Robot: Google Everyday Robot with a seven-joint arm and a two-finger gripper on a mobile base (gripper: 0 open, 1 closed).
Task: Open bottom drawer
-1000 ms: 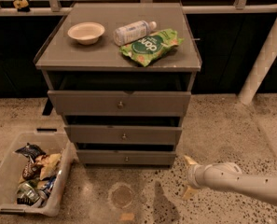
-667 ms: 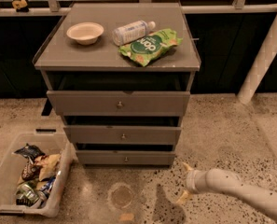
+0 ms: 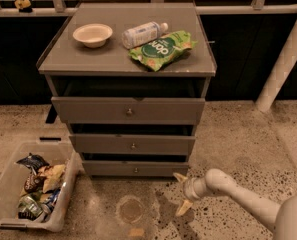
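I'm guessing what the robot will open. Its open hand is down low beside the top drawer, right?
Not quite, the drawer is wrong. The camera view shows the open hand down low beside the bottom drawer, near its right end.

My end effector [image 3: 180,194] hangs low over the speckled floor, off the right corner of the bottom drawer [image 3: 108,168], fingers spread apart and touching nothing; its small knob [image 3: 135,170] lies to my left, well clear of me; above sit the middle drawer [image 3: 103,145] and the top drawer [image 3: 88,111]; on the grey tabletop [image 3: 78,59] stand a pale bowl [image 3: 92,34], a lying bottle [image 3: 144,33] and a green snack bag [image 3: 162,49]; a clear bin [image 3: 5,179] of wrappers rests at the left.
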